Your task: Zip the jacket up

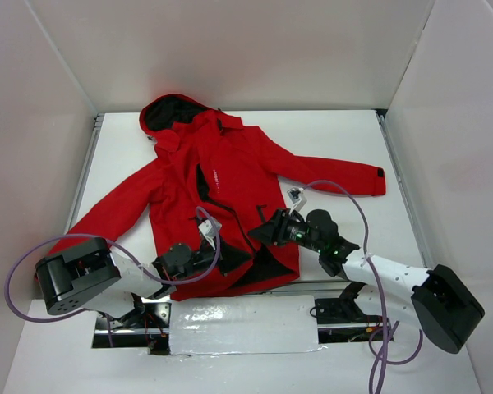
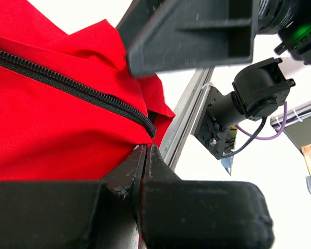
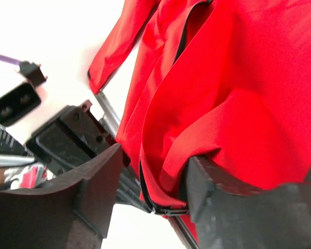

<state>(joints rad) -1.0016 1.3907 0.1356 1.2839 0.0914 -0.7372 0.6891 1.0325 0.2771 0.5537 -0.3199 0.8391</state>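
The red jacket [image 1: 230, 189] lies spread on the white table, hood at the far side, front partly open with dark lining showing near the hem. My left gripper [image 1: 222, 256] sits at the left front panel's bottom hem. In the left wrist view it [image 2: 145, 151] is shut, pinching red fabric just below the end of the black front zipper [image 2: 83, 88]. My right gripper [image 1: 263, 232] is at the right panel's lower edge. In the right wrist view it [image 3: 153, 174] is open, with a fold of the jacket edge and its zipper tape [image 3: 168, 207] between the fingers, the fabric touching the right finger [image 3: 207, 187].
A metal rail [image 2: 184, 122] runs along the table's near edge just below the hem. White walls [image 1: 41, 98] enclose the table on three sides. Purple cables [image 1: 357, 205] loop over both arms. The right arm's gripper body [image 2: 192, 31] hangs close above my left gripper.
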